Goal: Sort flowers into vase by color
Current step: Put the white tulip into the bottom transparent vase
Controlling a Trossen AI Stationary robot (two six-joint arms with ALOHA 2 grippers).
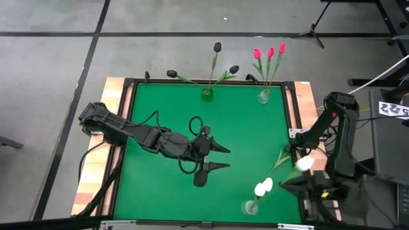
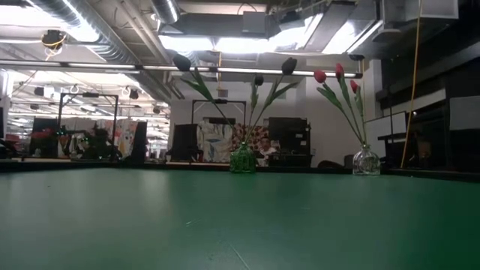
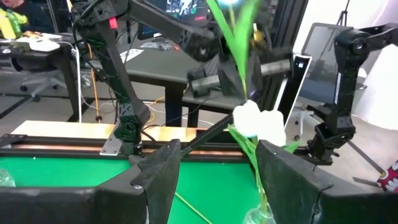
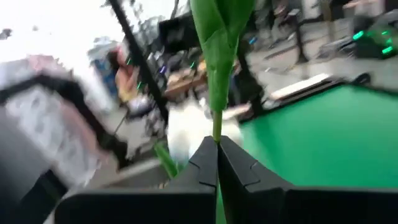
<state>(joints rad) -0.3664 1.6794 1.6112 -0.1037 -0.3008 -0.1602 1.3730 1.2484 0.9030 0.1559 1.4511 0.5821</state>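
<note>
Left gripper (image 1: 219,157) hovers over the middle of the green table (image 1: 160,102), its two dark fingers (image 3: 163,171) spread apart with nothing between them; in its wrist view they frame two white flower heads (image 3: 260,124) standing farther off. Along the far edge, a green vase (image 1: 207,93) near the middle holds three black tulips (image 1: 217,47) whose stems fan outward, and a clear vase (image 1: 264,97) toward the far right corner holds three red-pink tulips (image 1: 270,53) standing close together. The low view shows both vases upright on the table, the black heads spread wide and the red ones bunched. Near the front right corner another clear vase (image 1: 249,207) holds two white tulips (image 1: 263,187) leaning to the right. Right gripper (image 4: 217,155) sits at the table's right edge, just beyond that vase, its fingers clamped tight on the thin green stem (image 4: 216,127) of a third white tulip (image 1: 305,163), with a broad green leaf (image 4: 219,37) rising above the pinch.
</note>
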